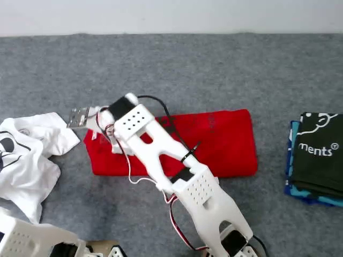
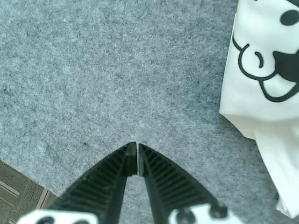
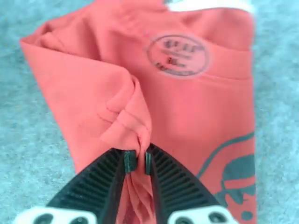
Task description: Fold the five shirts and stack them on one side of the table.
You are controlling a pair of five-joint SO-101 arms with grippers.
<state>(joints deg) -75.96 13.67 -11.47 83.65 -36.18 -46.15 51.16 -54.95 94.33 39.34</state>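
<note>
A fold of the red shirt (image 3: 201, 107) is pinched by the right gripper (image 3: 137, 161).
The rest of the shirt is spread ahead of its fingertips on the grey table (image 1: 187, 69). The left gripper (image 2: 138, 158) is held pressed together over bare felt, the crumpled white shirt (image 2: 266, 60) near it. A stack of folded shirts (image 1: 319, 160) is seen well apart from both.

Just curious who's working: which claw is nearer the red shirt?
Right. The right claw pinches a fold of the red shirt; the left claw is over grey carpet by the white shirt.

Grey felt (image 2: 93, 70), left fingers (image 2: 163, 179) pressed together above, white shirt (image 2: 243, 108) nearby
</note>
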